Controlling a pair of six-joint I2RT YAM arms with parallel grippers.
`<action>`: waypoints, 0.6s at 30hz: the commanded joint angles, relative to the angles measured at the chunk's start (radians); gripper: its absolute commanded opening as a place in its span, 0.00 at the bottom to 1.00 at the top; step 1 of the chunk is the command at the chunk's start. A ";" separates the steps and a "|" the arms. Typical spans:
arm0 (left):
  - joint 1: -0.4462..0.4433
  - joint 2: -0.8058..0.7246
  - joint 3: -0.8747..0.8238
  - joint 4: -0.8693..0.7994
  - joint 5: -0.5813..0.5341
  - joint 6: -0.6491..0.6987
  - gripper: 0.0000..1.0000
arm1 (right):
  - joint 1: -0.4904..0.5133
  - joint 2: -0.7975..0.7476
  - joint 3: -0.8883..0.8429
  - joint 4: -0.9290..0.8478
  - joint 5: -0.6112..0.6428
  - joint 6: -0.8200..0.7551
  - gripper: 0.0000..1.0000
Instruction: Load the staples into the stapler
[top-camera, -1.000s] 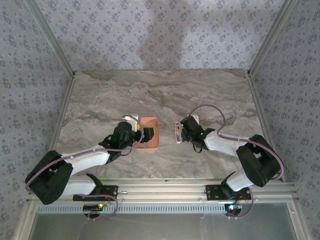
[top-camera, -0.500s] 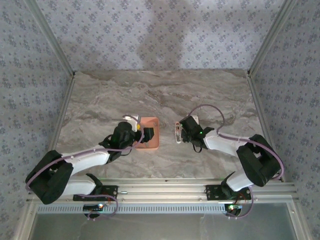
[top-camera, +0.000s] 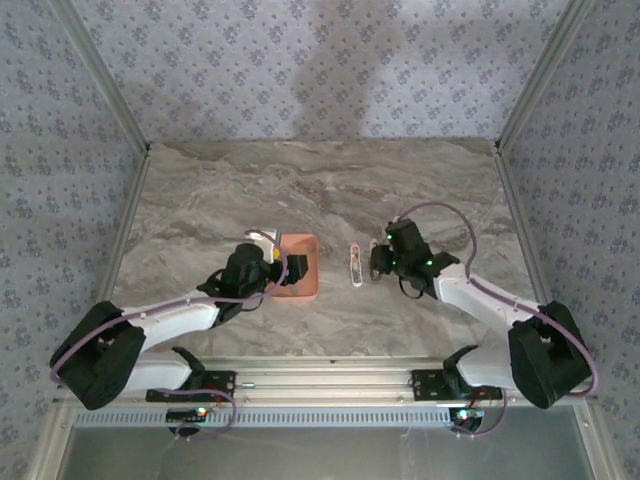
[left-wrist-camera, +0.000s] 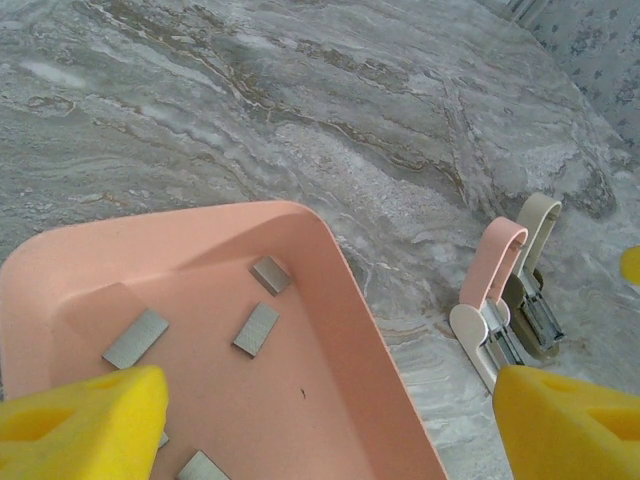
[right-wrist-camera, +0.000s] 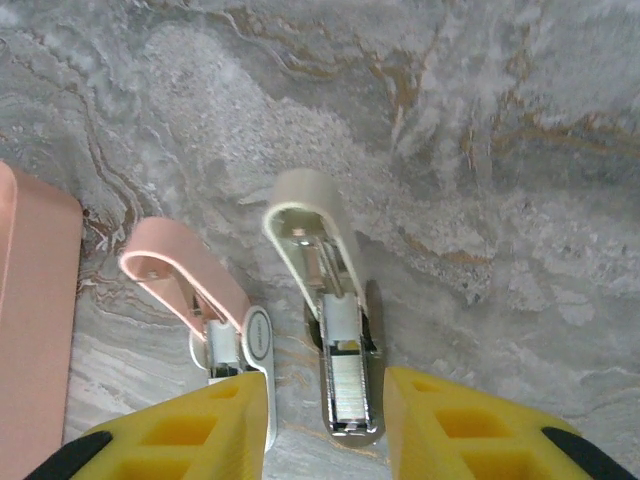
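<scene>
Staples (left-wrist-camera: 257, 328) lie in tray (left-wrist-camera: 330, 400), tan stapler (right-wrist-camera: 336, 318) open

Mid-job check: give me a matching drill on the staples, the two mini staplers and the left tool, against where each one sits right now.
Things:
1. staples
2. pink stapler
3. tan stapler
4. left tool

Places:
a. on the table, right beside the tray
b. open, above the tray
c. loose inside the tray
d. on the table, on the pink stapler's far side from the tray

Pairs: 1-c, 2-a, 3-d, 4-b
</scene>
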 joint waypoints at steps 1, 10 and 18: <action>0.008 0.008 0.025 0.022 0.023 0.004 0.84 | -0.067 0.023 -0.046 0.053 -0.211 0.032 0.35; 0.008 0.007 0.029 0.022 0.028 0.001 0.84 | -0.156 0.147 -0.082 0.169 -0.373 0.063 0.33; 0.008 0.011 0.032 0.022 0.028 -0.001 0.84 | -0.163 0.175 -0.082 0.173 -0.345 0.063 0.29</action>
